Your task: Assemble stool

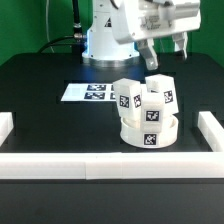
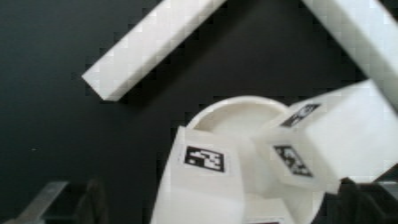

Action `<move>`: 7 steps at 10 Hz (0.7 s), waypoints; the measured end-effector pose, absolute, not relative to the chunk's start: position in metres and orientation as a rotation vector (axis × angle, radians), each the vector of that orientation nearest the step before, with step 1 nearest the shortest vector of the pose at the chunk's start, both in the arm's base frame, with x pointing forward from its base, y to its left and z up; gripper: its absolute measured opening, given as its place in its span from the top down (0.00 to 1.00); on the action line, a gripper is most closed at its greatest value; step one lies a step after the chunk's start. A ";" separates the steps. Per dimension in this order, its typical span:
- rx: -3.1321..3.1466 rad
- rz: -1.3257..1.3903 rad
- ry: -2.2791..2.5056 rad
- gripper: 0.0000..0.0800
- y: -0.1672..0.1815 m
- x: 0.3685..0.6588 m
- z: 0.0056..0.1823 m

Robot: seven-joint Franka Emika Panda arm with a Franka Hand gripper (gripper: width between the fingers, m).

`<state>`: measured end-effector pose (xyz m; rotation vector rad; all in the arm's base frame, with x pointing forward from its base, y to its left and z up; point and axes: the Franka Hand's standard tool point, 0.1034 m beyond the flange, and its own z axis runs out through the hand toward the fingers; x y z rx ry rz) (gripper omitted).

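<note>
- The round seat disc [image 1: 148, 131] lies on the black tabletop [image 1: 50, 120], near the front border rail [image 1: 110, 166].
- Three block legs stand upright on the disc: one leg [image 1: 127, 98] at 10 o'clock of the disc's middle, a second leg [image 1: 163, 92] at 1 o'clock, and a third leg [image 1: 149, 110] between them, nearer the front.
- The marker board [image 1: 90, 92] lies flat on the tabletop at 10 o'clock from the stool, close to the first leg.
- The tool [image 1: 167, 42] hangs in the air above the stool, at 12 o'clock from the second leg; its fingers are apart and hold nothing.
- In the wrist view, two tagged legs [image 2: 214, 170] [image 2: 338, 135] stand on the disc [image 2: 240, 112], and a white rail [image 2: 157, 48] lies beyond it.
</note>
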<state>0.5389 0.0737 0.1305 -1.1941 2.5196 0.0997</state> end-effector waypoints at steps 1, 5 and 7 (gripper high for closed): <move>-1.327 0.069 2.455 0.19 0.072 0.538 0.128; -1.947 0.047 2.087 0.19 0.082 0.532 0.122; -2.137 0.038 1.892 0.19 0.087 0.534 0.125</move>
